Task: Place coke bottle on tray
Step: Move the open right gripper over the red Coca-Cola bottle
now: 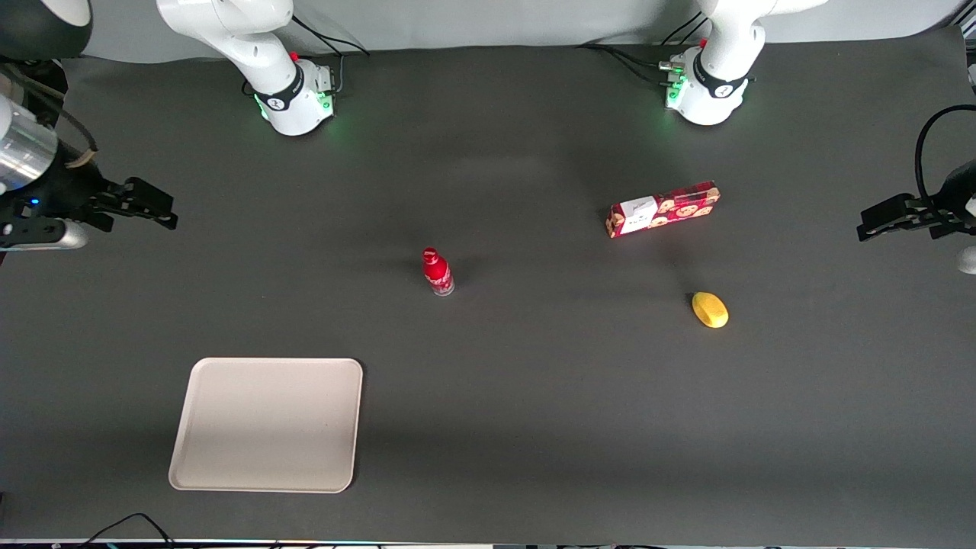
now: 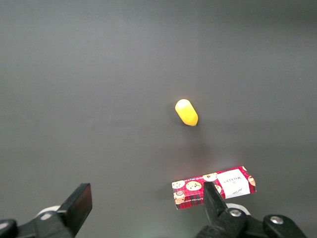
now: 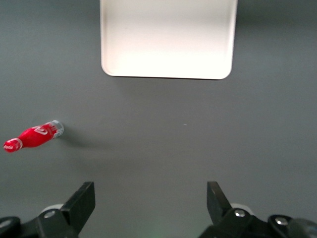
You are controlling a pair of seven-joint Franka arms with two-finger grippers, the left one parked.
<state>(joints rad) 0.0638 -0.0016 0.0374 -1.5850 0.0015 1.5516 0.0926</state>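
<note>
Lab: bolted arms [image 1: 282, 84], black tabletop [image 1: 518, 396]

Dark grey matte table [image 1: 534, 396] under even light, pale wall [image 1: 496, 19] above

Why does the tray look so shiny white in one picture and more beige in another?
In the right wrist view the tray is washed out by glare, nearly pure white, and the coke bottle casts a soft shadow on the table. In the front view the tray looks beige with a dim band across it; the gripper hangs open at the working arm's end.
</note>
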